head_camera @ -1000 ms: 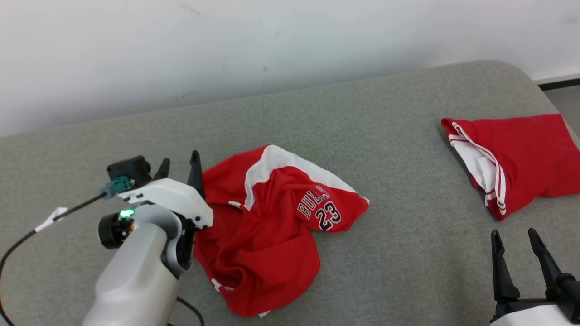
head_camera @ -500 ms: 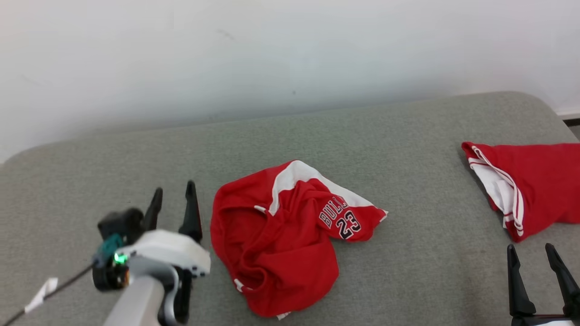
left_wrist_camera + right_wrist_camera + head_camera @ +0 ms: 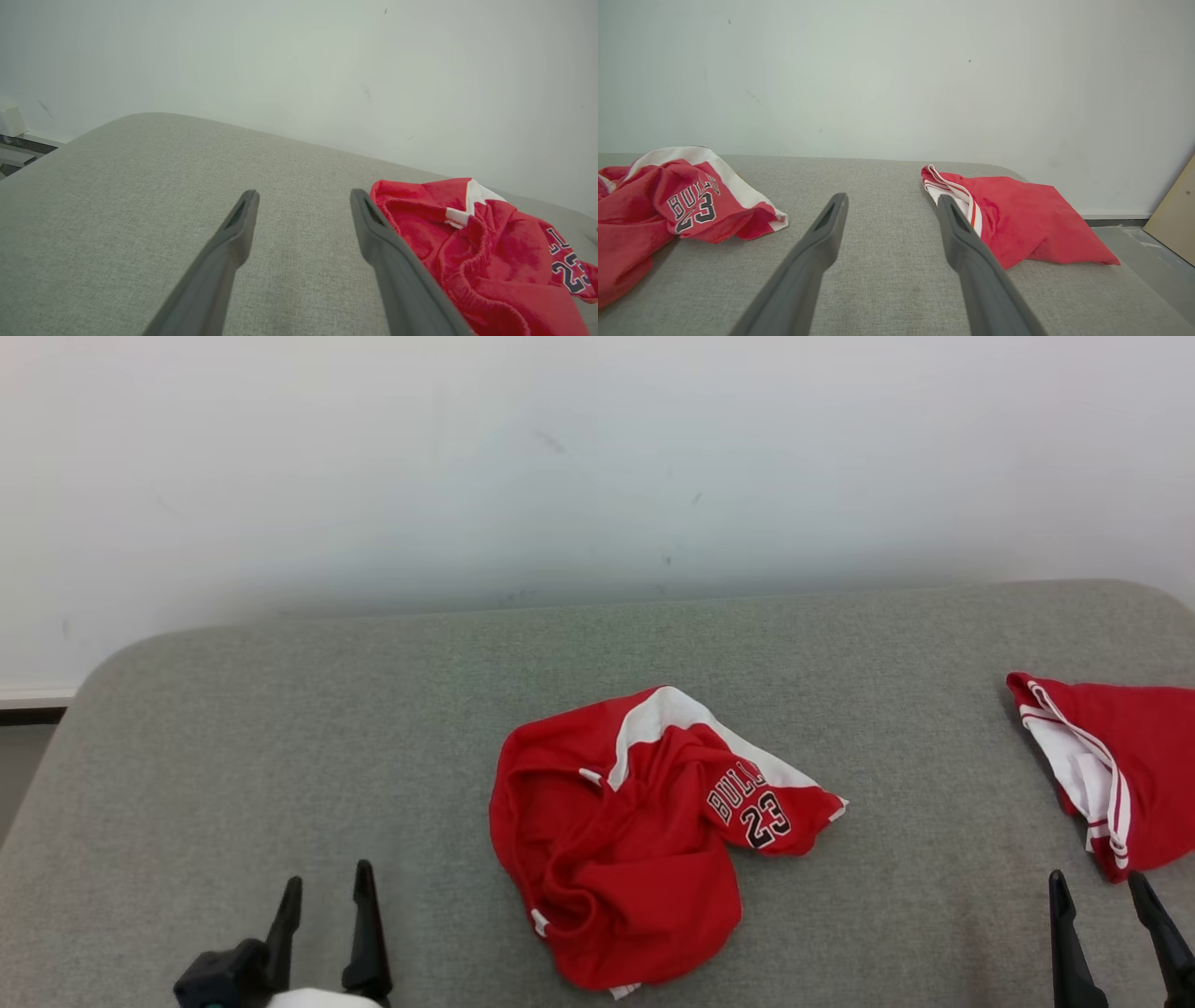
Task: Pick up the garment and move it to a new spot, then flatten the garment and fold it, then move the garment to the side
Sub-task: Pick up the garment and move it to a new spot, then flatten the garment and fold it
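Near the middle of the grey woven bench (image 3: 280, 728), in the head view, the crumpled red garment (image 3: 635, 840) is lying in soft folds, its white panel and "23" showing, the lettering above partly tucked under. The left gripper (image 3: 329, 875) and right gripper (image 3: 1094, 877) are poking up from the bottom edge, bodies cut off, fingers apart, holding nothing. A second red garment (image 3: 1139, 756) is running off the right edge. Along the left wrist view, the spread fingers are pointing just beside the garment's gathered hem; contact is unclear. Through the right wrist view, the parted fingers are framing bare upholstery between both garments.
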Tool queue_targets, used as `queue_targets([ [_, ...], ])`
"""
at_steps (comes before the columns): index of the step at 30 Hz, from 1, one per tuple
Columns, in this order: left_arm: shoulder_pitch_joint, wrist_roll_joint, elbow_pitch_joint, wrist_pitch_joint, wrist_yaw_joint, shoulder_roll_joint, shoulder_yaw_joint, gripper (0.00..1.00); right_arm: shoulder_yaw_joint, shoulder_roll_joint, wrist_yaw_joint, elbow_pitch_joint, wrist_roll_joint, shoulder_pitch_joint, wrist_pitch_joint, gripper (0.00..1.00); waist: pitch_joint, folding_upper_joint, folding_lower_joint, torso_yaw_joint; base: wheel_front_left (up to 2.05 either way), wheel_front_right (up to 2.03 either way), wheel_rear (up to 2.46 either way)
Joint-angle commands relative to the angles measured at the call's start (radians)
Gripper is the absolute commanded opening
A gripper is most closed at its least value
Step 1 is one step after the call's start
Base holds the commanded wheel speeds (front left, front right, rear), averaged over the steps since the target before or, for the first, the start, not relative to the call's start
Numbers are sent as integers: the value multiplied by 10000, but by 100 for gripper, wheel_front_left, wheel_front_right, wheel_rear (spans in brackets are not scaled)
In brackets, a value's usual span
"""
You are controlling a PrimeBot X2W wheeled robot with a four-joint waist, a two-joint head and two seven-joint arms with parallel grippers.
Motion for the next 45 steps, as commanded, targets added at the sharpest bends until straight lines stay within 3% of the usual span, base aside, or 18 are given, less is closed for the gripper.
queue_targets([
  [1, 302, 218, -153, -15, -75, -42, 201, 100, -7, 13, -28, 64, 10, 152, 9, 100, -98, 0, 1, 130, 0, 0, 0],
  [10, 1452, 1039, -847, -15, -857, -493, 1014, 100, 172, 96, -28, 340, -62, 389, 9, 100, -488, 0, 1, 349, 0, 0, 0],
  [20, 1997, 1539, -1445, -16, -1840, -667, 1221, 100, 776, 123, -28, 456, 195, 460, 9, 100, -615, 0, 1, 455, 0, 0, 0],
  [45, 1740, 1108, -1228, -16, -1788, -689, 939, 100, 959, -3, -28, 415, 348, 310, 9, 100, -468, 0, 1, 256, 0, 0, 0],
])
